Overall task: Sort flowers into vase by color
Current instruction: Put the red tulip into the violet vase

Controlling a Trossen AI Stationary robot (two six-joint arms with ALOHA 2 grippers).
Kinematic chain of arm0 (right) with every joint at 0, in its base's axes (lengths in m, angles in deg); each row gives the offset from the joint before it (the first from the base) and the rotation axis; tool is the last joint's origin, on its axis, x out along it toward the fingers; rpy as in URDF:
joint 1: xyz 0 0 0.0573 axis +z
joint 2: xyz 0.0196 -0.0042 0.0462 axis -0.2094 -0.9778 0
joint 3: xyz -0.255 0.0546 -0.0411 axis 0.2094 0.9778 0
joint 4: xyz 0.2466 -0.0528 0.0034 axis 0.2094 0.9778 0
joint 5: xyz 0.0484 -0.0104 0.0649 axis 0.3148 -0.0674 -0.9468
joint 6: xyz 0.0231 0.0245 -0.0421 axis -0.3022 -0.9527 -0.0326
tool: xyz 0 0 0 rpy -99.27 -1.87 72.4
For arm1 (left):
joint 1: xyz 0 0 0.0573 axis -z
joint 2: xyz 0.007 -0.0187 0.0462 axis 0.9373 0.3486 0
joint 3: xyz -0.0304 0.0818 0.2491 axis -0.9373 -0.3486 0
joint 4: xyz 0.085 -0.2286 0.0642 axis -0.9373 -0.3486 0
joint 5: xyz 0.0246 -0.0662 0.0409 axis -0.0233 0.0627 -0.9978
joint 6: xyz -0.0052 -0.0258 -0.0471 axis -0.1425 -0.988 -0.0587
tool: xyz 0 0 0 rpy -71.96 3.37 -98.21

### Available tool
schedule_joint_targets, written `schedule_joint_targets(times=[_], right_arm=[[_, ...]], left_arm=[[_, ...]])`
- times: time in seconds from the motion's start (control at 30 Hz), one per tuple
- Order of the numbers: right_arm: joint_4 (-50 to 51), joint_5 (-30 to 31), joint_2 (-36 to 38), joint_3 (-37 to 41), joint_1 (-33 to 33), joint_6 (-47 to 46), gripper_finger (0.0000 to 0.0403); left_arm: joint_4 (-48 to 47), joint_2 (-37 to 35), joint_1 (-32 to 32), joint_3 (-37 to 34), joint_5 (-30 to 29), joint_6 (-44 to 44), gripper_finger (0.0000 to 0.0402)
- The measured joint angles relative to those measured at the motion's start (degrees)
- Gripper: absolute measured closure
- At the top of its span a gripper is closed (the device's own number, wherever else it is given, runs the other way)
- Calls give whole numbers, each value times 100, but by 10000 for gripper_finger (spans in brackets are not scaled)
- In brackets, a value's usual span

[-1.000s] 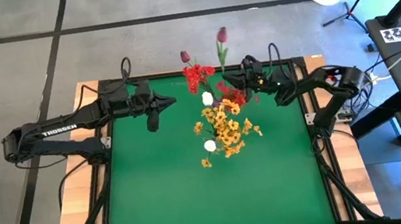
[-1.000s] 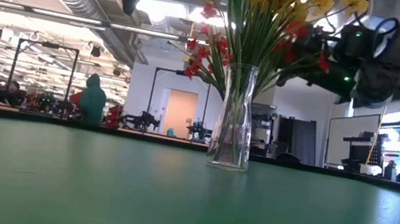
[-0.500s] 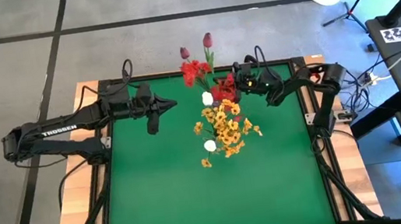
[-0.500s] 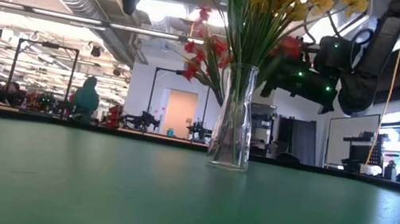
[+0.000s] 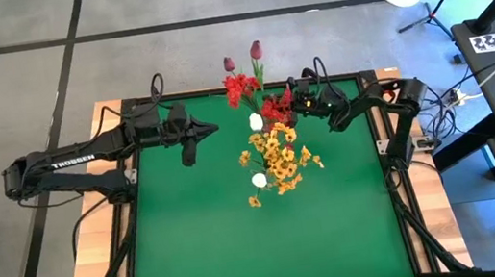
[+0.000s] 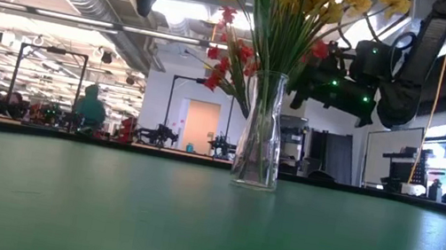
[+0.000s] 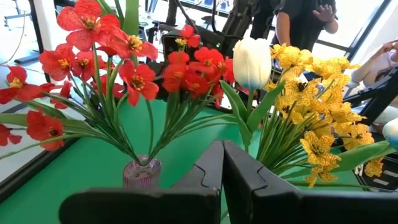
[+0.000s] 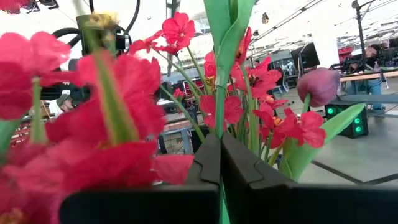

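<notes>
Right of the glass vase [image 6: 261,131], upper centre of the overhead frame, my right gripper [image 5: 294,101] pinches a green stem [image 8: 221,93], probably a maroon bud's, steering it toward the reds.

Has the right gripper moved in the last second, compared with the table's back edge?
Yes. In the high view the right gripper has shifted left along the table's back edge, toward the red flowers, carrying its dark pink bud with it.
</notes>
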Motion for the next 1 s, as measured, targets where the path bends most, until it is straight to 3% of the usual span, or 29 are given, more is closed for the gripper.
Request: schedule_joint_targets(times=[0.67,1.0], right_arm=[[-10,-262,50,-339,4,32,403],[-25,-354,-442,-335,4,61,403]], left_arm=[[2,0,1,0,-60,24,401],[-1,0,-5,0,-70,152,401]])
